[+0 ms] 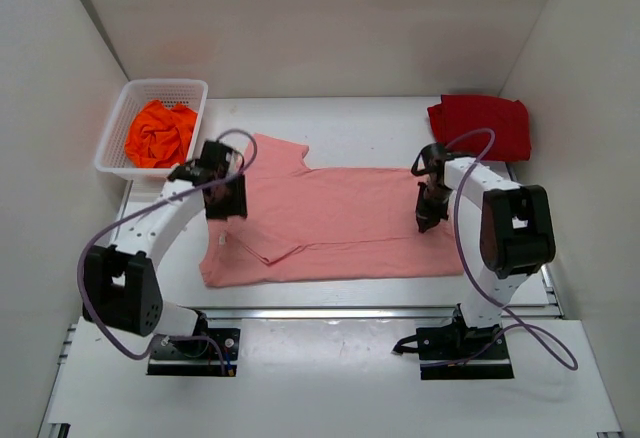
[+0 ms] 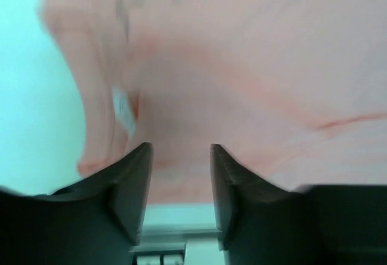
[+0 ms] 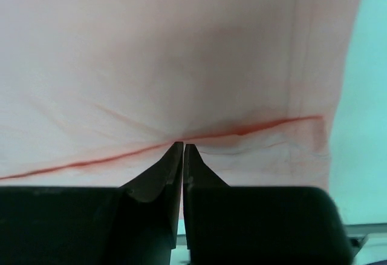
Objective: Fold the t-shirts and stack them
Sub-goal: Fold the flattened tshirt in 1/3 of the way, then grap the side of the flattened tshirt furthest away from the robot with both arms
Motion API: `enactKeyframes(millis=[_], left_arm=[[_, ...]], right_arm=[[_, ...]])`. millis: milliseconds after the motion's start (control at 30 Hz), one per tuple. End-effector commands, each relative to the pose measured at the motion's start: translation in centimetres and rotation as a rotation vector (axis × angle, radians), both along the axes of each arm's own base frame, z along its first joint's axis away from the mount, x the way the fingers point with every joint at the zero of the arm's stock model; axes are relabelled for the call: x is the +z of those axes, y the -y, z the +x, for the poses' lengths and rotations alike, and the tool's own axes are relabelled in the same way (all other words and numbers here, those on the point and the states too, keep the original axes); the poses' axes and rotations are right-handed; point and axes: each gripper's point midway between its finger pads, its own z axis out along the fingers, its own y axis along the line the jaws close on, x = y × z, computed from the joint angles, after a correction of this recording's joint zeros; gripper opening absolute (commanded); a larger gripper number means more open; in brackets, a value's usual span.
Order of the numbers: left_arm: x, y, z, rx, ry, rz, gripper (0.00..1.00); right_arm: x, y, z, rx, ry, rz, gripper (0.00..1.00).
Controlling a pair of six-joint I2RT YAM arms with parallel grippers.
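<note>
Salmon-pink t-shirt [image 1: 330,223] lies spread mid-table; its white tag [image 2: 123,111] is too blurred to read; left gripper [image 2: 180,150] hangs parted over its 9 o'clock side; right gripper [image 3: 183,147] is shut over its 3 o'clock side; dark red t-shirt [image 1: 482,126] lies folded at 1 o'clock; orange t-shirt [image 1: 160,133] fills the white lattice basket [image 1: 117,118] at 10 o'clock.

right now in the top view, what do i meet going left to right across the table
white lattice basket holding the bright orange t-shirt → left end effector → salmon-pink t-shirt → right end effector → dark red t-shirt
</note>
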Motion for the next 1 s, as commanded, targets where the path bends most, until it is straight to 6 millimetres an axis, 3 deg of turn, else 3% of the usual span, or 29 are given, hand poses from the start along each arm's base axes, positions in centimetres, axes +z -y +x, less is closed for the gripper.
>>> enactKeyframes(millis=[0,33,100,167,233,267,300,333,467,567,667,733,833,867,967], left_arm=[[7.3,1.6,8.1,-0.022,0.274,-0.064,0.66],[7.1,2.0,9.3,-0.022,0.281,-0.069,0.82],[9.0,2.1,13.7,-0.003,0.381,-0.081,0.91],[8.7,2.4,17.7,-0.002,0.404,-0.087,0.90],[8.0,2.6,20.5,0.000,0.401,-0.091,0.87],[6.2,2.6,21.5,-0.006,0.373,-0.080,0.83],[5.6,2.7,23.1,-0.004,0.374,-0.083,0.80],[6.5,2.8,24.4,-0.003,0.406,-0.082,0.77],[4.1,2.2,28.3,-0.004,0.427,0.020,0.79],[2.0,0.5,29.9,0.009,0.409,0.113,0.82],[0.0,-1.2,30.9,0.040,0.363,0.099,0.84],[-1.5,-1.0,30.9,0.028,0.333,0.087,0.83],[-3.1,-0.7,30.5,-0.017,0.293,0.091,0.84],[-3.8,-0.2,30.3,-0.038,0.278,0.093,0.84],[-4.5,1.0,29.7,-0.067,0.236,0.070,0.84]], right_arm=[[4.3,0.4,5.0,0.041,0.193,-0.024,0.04],[5.7,0.1,5.9,0.041,0.246,-0.005,0.06],[7.8,-0.5,7.1,0.044,0.322,0.041,0.10],[10.1,-1.1,8.3,0.054,0.408,0.084,0.15],[11.9,-1.5,8.8,0.058,0.470,0.098,0.17],[12.9,-1.5,9.0,0.065,0.501,0.098,0.18],[13.7,-1.6,9.2,0.063,0.530,0.103,0.19],[13.7,-1.7,9.1,0.072,0.532,0.103,0.21],[14.8,-1.9,9.3,0.082,0.607,0.136,0.24],[14.0,-1.0,9.8,0.054,0.621,0.154,0.25],[12.8,0.5,10.3,0.007,0.613,0.169,0.25],[11.2,1.4,10.6,-0.019,0.585,0.146,0.26],[10.3,2.4,11.7,-0.040,0.572,0.107,0.31],[9.9,3.9,12.2,-0.091,0.551,0.080,0.32],[8.4,5.3,13.7,-0.156,0.502,0.061,0.37]])
